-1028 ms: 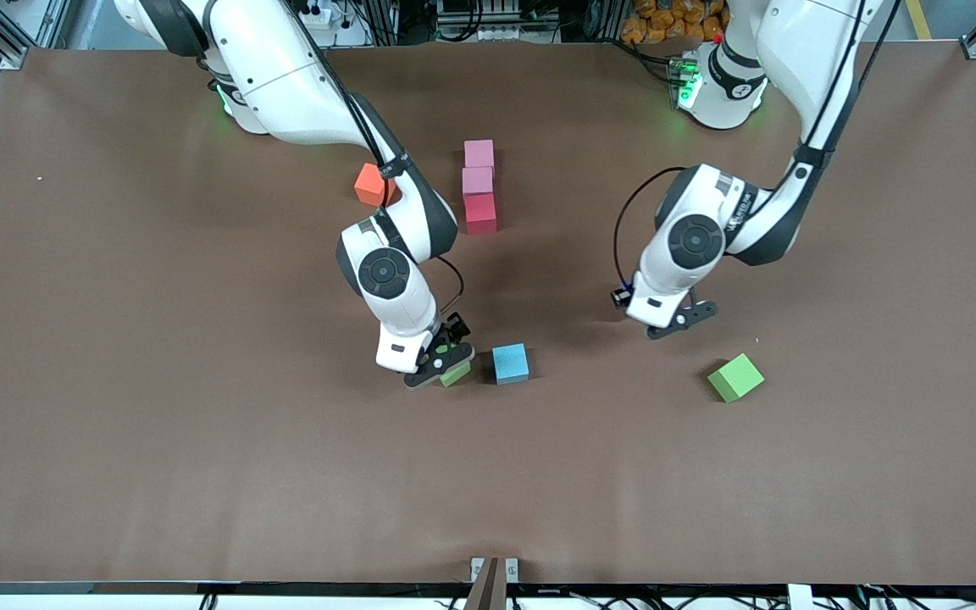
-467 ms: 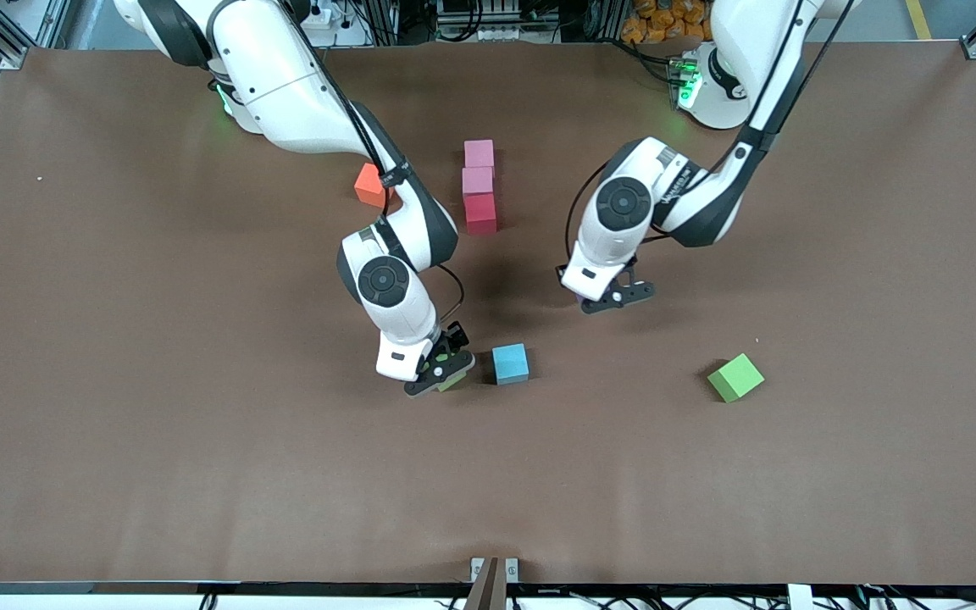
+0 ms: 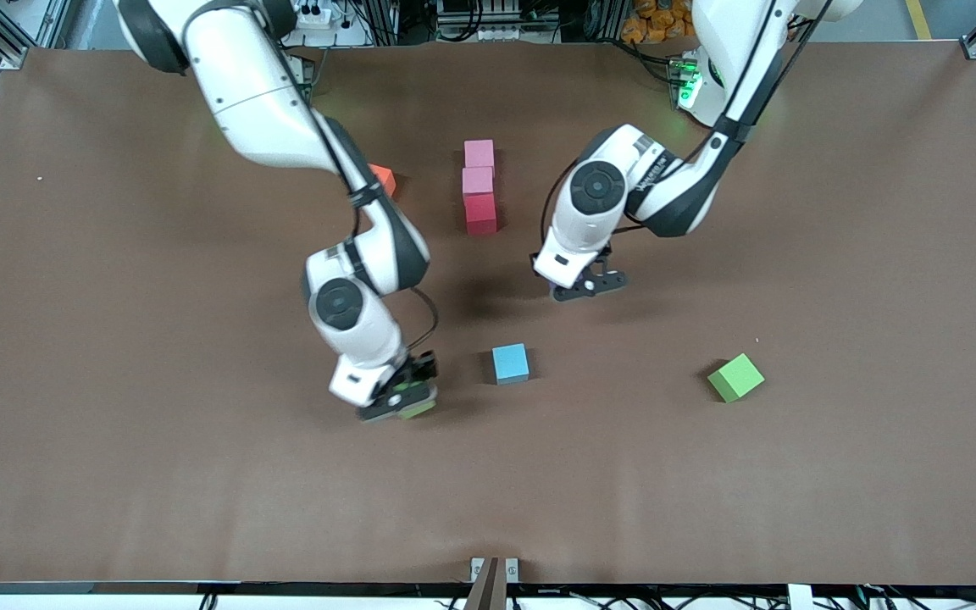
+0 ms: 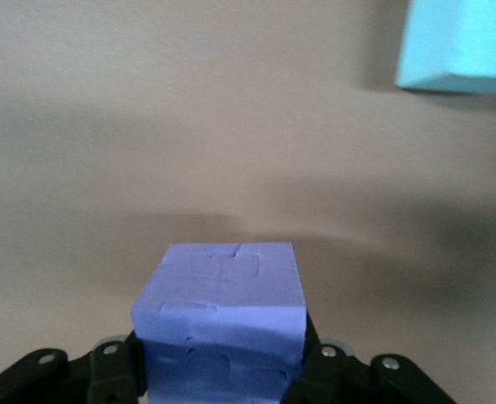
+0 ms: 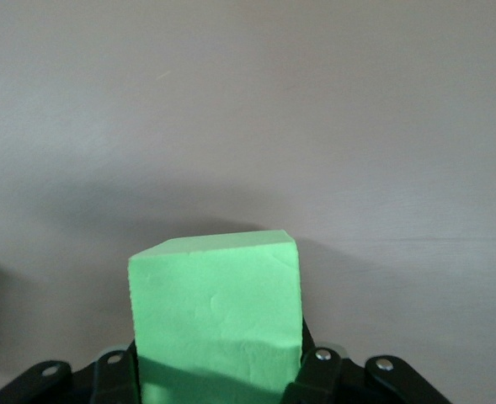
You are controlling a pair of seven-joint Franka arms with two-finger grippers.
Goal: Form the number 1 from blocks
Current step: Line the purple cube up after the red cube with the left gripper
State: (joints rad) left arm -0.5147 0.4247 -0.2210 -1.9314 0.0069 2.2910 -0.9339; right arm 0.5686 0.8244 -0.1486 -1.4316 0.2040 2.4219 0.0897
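Three blocks formed a short column near the middle of the table [image 3: 115,474]: a pink block [image 3: 479,153] farthest from the front camera, a second pink block [image 3: 477,180] touching it, and a red block [image 3: 480,213] touching that one on the camera side. An orange block [image 3: 383,178] lay beside the column toward the right arm's end, partly hidden by the right arm. A light blue block [image 3: 510,363] sat alone, nearer the camera than the column. A green block [image 3: 735,377] lay tilted on the table toward the left arm's end, well apart from the others.

The right gripper [image 3: 400,402] was clamped on a second green block [image 5: 216,313], low over the table beside the light blue block, toward the right arm's end. The right wrist view showed this block seated between the fingers [image 5: 315,374].

The left gripper [image 3: 587,285] was clamped on a purple block [image 4: 221,324], over bare table toward the left arm's end from the column and the light blue block. In the front view the purple block was hidden under the gripper. The left wrist view showed the light blue block's corner well apart from the held block.
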